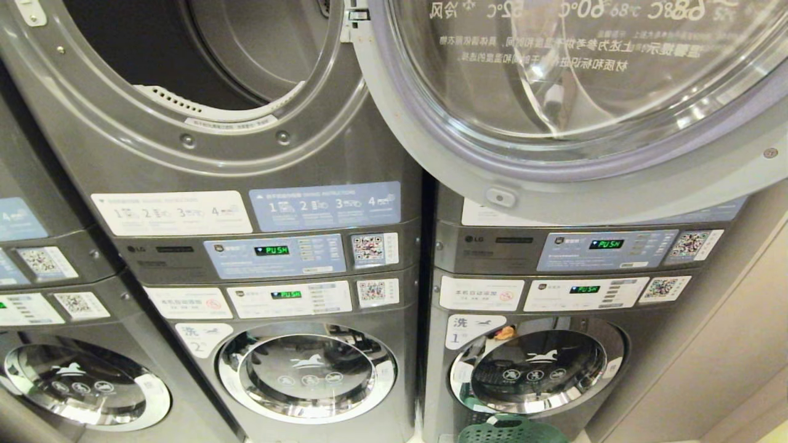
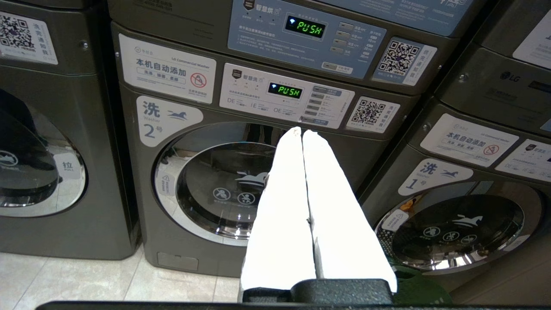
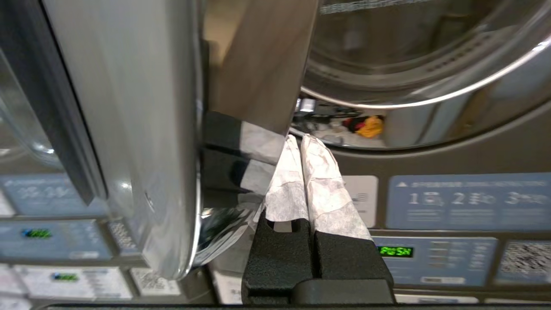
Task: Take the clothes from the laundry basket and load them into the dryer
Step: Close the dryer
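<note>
The upper dryer's drum stands open at the top left. Its round glass door is swung out to the right, across the neighbouring stack. The rim of the green laundry basket shows on the floor in front of washer 1, and a corner of the basket also shows in the left wrist view. No clothes are directly in view. My right gripper is shut and empty, raised beside the open door's edge. My left gripper is shut and empty, low in front of washer 2. Neither arm shows in the head view.
Two stacks of grey machines stand side by side, with a third at the far left. Control panels read PUSH. A beige wall closes the right side. The chrome door ring ahead of the right gripper reflects something yellow and red.
</note>
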Robot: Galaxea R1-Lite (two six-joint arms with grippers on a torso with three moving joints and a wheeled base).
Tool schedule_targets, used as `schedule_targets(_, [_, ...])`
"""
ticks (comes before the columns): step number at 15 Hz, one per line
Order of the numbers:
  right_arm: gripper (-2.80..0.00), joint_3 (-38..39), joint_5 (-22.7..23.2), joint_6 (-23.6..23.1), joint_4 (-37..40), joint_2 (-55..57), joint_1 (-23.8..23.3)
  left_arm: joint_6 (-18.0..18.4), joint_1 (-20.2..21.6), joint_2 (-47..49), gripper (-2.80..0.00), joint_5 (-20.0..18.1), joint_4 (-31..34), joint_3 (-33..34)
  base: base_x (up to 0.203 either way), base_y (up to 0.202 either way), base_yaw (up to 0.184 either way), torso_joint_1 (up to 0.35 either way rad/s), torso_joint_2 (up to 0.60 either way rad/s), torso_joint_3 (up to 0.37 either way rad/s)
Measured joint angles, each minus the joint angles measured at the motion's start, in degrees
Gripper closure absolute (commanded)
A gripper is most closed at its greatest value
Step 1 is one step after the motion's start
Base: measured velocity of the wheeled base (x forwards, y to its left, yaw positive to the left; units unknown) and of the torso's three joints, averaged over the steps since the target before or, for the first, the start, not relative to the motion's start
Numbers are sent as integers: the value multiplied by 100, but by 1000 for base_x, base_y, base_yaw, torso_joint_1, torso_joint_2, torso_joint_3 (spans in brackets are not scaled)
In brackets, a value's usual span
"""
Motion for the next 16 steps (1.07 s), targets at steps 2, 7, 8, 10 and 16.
schedule_targets(2, [0,7,273,0,-7,-28,96,0,0,0,0,0,-4,0,0,0,0,0,0,0])
schedule_targets(7, [0,121,529,-77,9,-395,611,0,-2,0,0,0,-6,0,0,0,0,0,0,0])
schedule_targets(8, [0,123,674,-92,49,-474,715,0,-2,0,0,0,-6,0,0,0,0,0,0,0])
schedule_targets(10, [0,93,1006,-162,323,-633,870,0,-2,0,0,0,-6,0,0,0,0,0,0,0])
schedule_targets(16, [0,-351,1458,-210,1333,-1060,1637,-5,-2,0,0,0,-6,0,0,0,0,0,0,0])
